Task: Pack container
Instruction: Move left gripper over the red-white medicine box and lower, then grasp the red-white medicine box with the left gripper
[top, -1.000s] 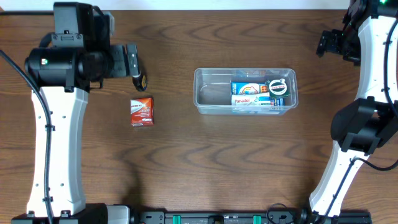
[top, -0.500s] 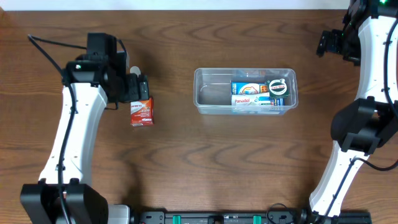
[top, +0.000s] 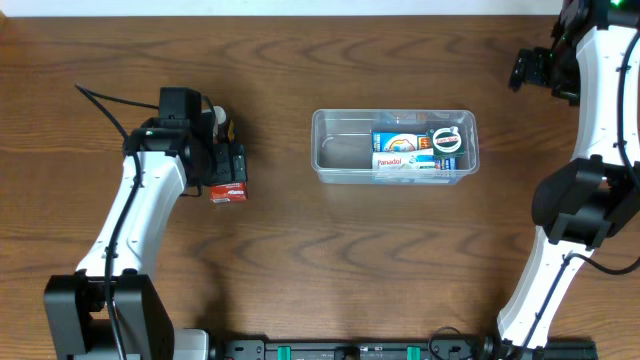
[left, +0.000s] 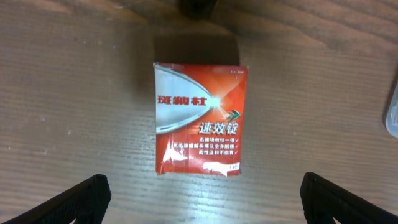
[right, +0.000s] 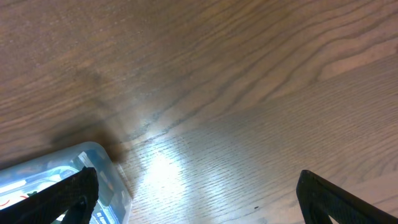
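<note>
The container (top: 335, 150) is a clear rectangular tub at mid-table, with several packets (top: 400, 150) and a green box with a round white label in its right half. A red packet (top: 231, 192) lies flat on the wood to its left. My left gripper (top: 226, 165) hangs right over that packet and hides its upper part. In the left wrist view the red packet (left: 200, 118) lies just ahead of the open left gripper (left: 205, 202), untouched. My right gripper (top: 530, 68) hovers open beyond the tub's far right corner; the right wrist view shows the container's corner (right: 93, 171) by the right gripper (right: 199, 199).
Bare brown wooden table (top: 300, 260) surrounds both things, except for a dark object just behind the red packet. The right arm's base and links (top: 575, 210) stand along the right edge, the left arm's base (top: 95, 320) at the near left.
My left arm has swung right and down until its gripper sits low over the red packet. The right arm, the tub and its contents have not moved.
</note>
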